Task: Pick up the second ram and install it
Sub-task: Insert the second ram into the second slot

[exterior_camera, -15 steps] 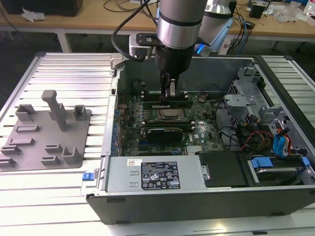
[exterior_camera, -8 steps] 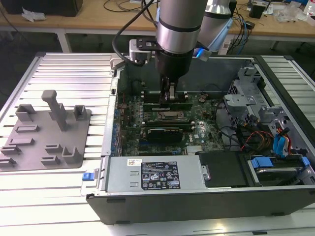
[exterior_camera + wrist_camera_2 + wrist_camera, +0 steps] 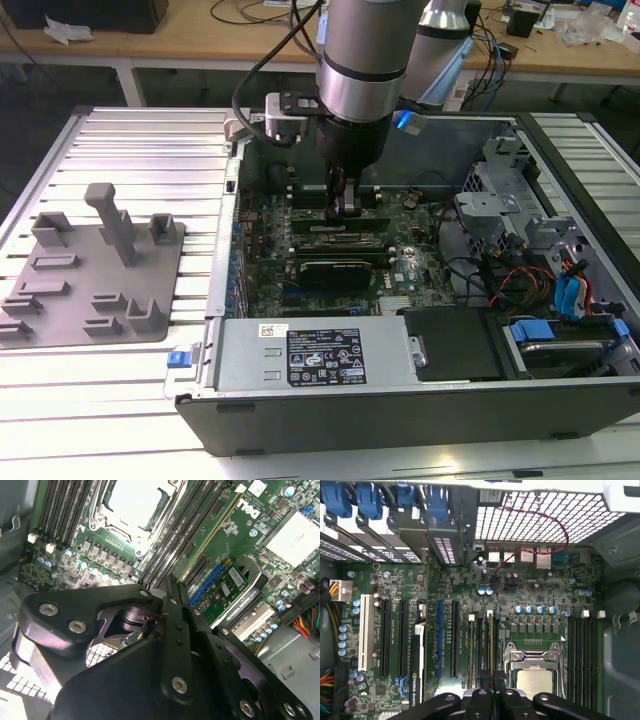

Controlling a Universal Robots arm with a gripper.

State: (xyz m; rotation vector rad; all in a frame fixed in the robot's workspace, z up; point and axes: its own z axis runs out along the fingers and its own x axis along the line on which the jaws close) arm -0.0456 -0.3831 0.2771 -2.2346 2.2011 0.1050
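My gripper (image 3: 345, 205) reaches down into the open computer case, low over the motherboard's memory slots. In both wrist views its two black fingers (image 3: 175, 630) stand pressed together. They are shut on the second ram (image 3: 490, 640), a thin green stick seen edge-on, held above the board just beside the processor socket (image 3: 534, 680). The gripper (image 3: 492, 680) hides the end of the stick nearest it. Another stick (image 3: 471, 645) sits in a nearby slot.
A grey tray (image 3: 60, 300) with upright holders lies on the slatted table at the exterior view's left. Inside the case are a graphics card (image 3: 340, 270), a power supply (image 3: 310, 355), a drive cage (image 3: 510, 210) and loose cables (image 3: 570, 290).
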